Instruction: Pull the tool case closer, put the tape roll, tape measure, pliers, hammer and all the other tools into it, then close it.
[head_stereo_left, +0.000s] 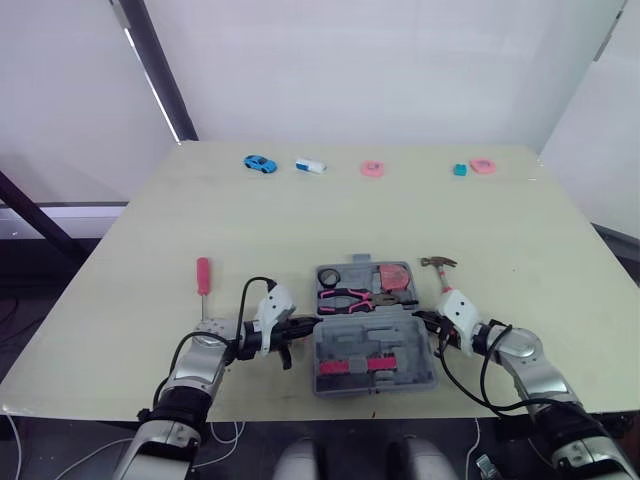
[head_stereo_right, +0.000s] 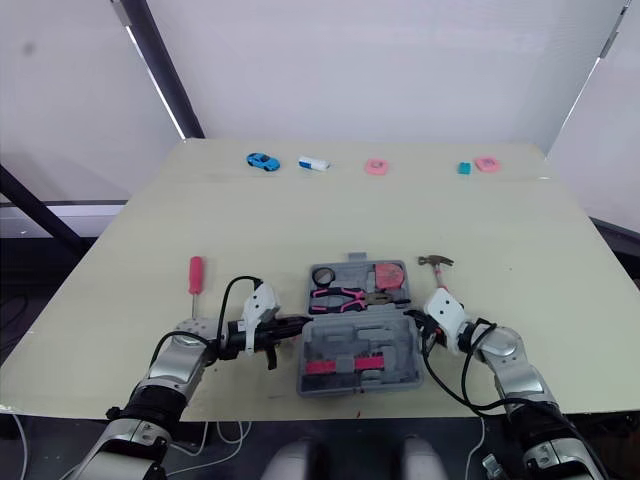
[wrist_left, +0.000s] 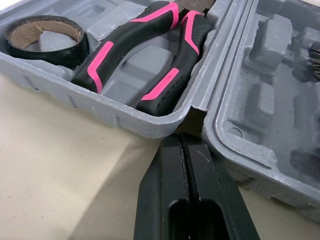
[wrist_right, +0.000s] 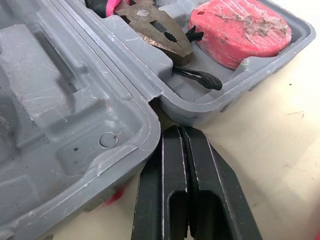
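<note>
The grey tool case (head_stereo_left: 340, 352) lies open near the table's front edge. Its far half holds the black tape roll (head_stereo_left: 329, 277), the pink-handled pliers (head_stereo_left: 352, 297) and the pink tape measure (head_stereo_left: 392, 276). A small hammer (head_stereo_left: 438, 262) lies on the table just right of the case. To the left lies a red-handled screwdriver (head_stereo_left: 203, 275). My left gripper (head_stereo_left: 308, 326) is shut, its tips at the case's left hinge notch (wrist_left: 192, 117). On the other side, my right gripper (head_stereo_left: 420, 320) is shut too, tips at the right hinge notch (wrist_right: 159, 107). Neither holds anything.
Along the table's far edge sit a blue toy car (head_stereo_left: 259, 163), a white item (head_stereo_left: 310, 165), a pink piece (head_stereo_left: 372, 169), a teal block (head_stereo_left: 460, 170) and another pink piece (head_stereo_left: 483, 165). Open tabletop lies between them and the case.
</note>
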